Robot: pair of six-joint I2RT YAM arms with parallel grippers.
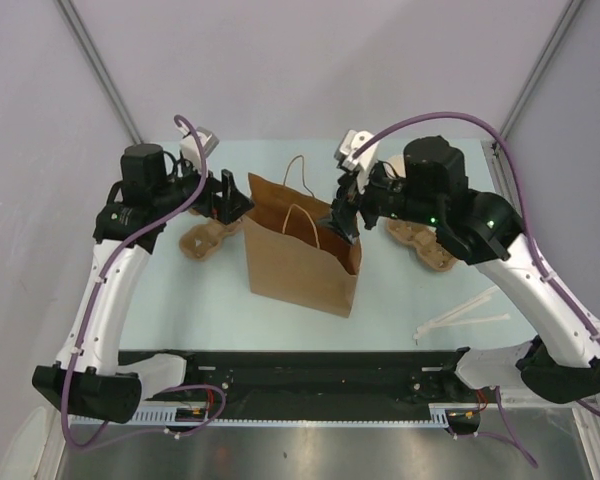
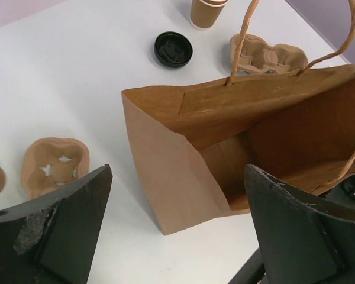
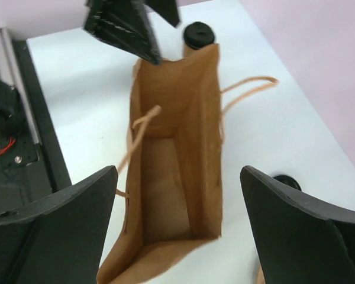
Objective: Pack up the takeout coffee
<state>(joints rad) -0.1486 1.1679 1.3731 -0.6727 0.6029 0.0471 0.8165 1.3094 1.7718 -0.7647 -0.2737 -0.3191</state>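
Note:
The takeout coffee cup (image 2: 206,12) is tan with a pale rim. It stands on the table beyond the bag, cut off by the top edge of the left wrist view, and is hidden in the top view. An open brown paper bag (image 1: 300,250) with twine handles stands mid-table, and its inside (image 3: 171,195) looks empty. My left gripper (image 1: 230,197) is open and empty at the bag's left end (image 2: 177,177). My right gripper (image 1: 342,215) is open and empty, just above the bag's right end, looking down into its mouth (image 3: 177,171).
A pulp cup tray (image 1: 202,238) lies left of the bag and another (image 1: 427,245) lies right of it. A loose black lid (image 2: 173,49) lies near the cup. A tan cup with a black lid (image 3: 198,36) stands by the bag's left end. White sticks (image 1: 465,315) lie front right.

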